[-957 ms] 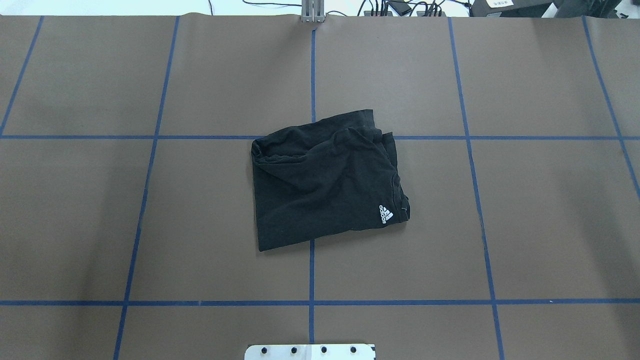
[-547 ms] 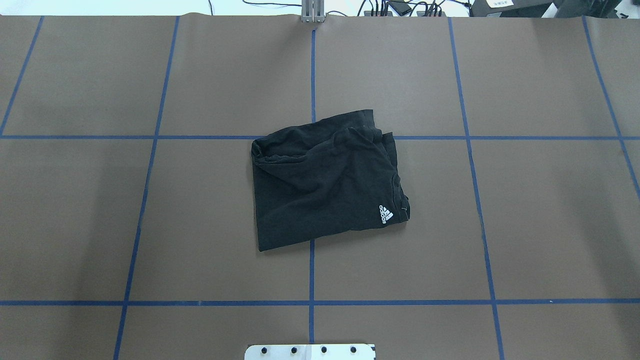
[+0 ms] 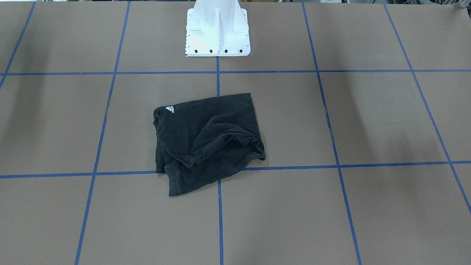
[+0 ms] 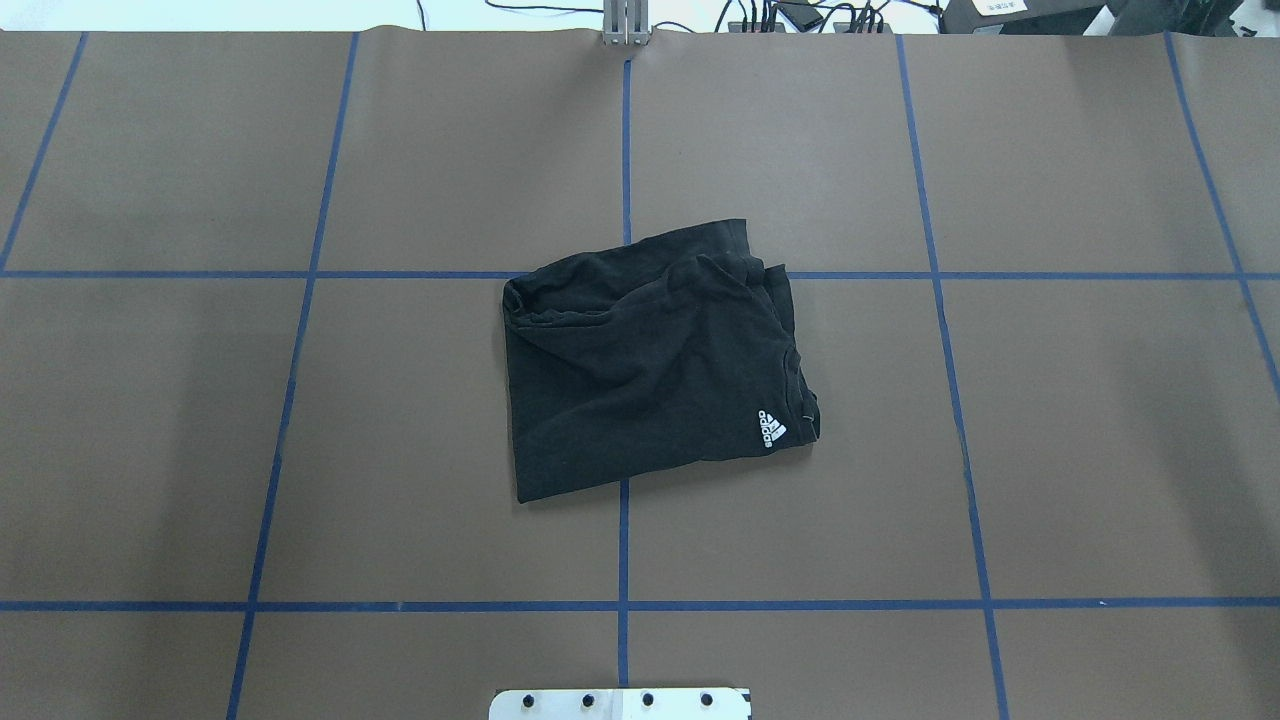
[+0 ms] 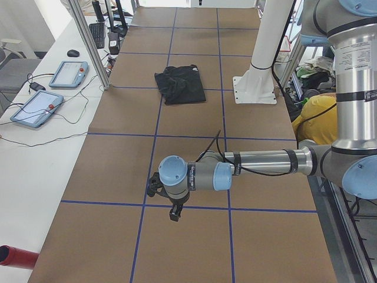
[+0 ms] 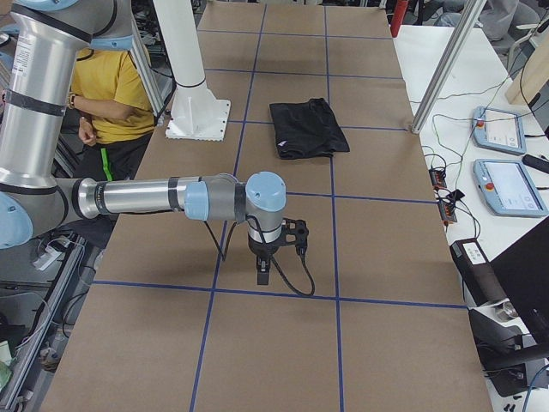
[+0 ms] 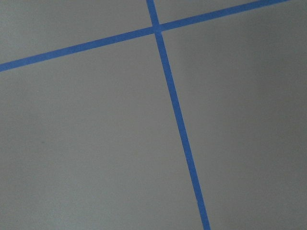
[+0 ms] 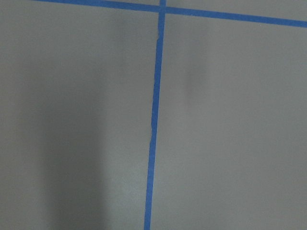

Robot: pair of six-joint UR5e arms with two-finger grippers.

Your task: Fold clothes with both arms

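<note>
Nothing I see has shifted, folded black cloth T-shirt well apart from my black left gripper and black right gripper, both empty, whether open or closed I cannot tell.

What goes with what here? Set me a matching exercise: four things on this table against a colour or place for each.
Things:
1. T-shirt
2. logo
3. base block
4. tape lines

Descriptions:
a. white, at the table edge on the robot's side
b. blue, crossing to form a grid
c. black, folded, mid-table
d. white, small, printed on fabric

Pairs: 1-c, 2-d, 3-a, 4-b
</note>
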